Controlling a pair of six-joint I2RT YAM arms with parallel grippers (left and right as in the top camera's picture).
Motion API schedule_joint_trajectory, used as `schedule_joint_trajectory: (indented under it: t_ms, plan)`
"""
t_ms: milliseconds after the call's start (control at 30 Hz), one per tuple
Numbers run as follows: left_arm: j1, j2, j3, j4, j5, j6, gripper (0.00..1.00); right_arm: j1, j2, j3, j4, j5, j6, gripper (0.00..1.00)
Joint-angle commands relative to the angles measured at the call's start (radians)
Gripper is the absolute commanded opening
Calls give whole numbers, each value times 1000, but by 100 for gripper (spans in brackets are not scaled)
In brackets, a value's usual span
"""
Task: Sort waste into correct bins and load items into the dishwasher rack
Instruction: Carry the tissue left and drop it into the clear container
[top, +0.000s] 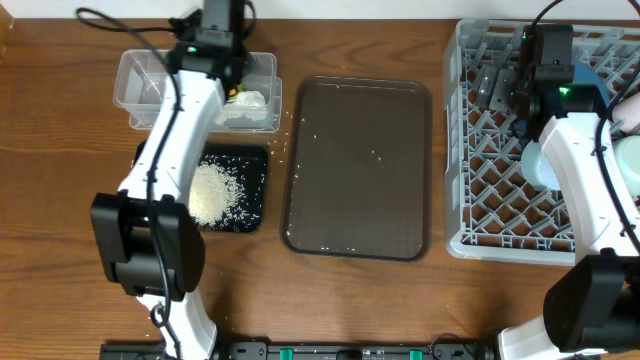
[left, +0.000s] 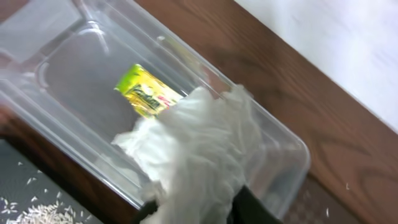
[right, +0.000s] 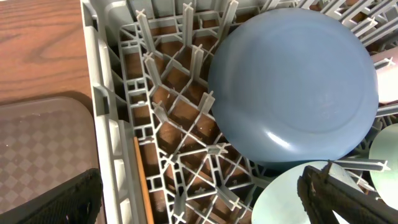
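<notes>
The left gripper (left: 193, 213) pinches a crumpled white tissue (left: 199, 143) inside the clear tub (left: 56, 37), beside the yellow-green snack wrapper (left: 146, 92); the black tray (top: 255, 165) alongside holds loose rice (top: 212, 192). The right gripper (right: 205, 202), fingers spread wide, hangs over the grey rack (right: 106, 124), which carries a blue round dish (right: 292, 87), a mint bowl (right: 280, 196) and a wooden stick (right: 142, 180)
</notes>
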Motion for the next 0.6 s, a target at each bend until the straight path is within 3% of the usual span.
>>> schedule_joint_trajectory:
  t_ms: [0, 233, 567]
  plan:
    - [24, 0, 1, -3, -12, -40, 34, 10, -8, 1, -1, 9, 15, 99]
    - [34, 0, 1, -7, -12, -40, 72, 10, -8, 1, -1, 9, 15, 99]
    - [34, 0, 1, -105, -12, -40, 79, 10, -8, 1, -1, 9, 15, 99]
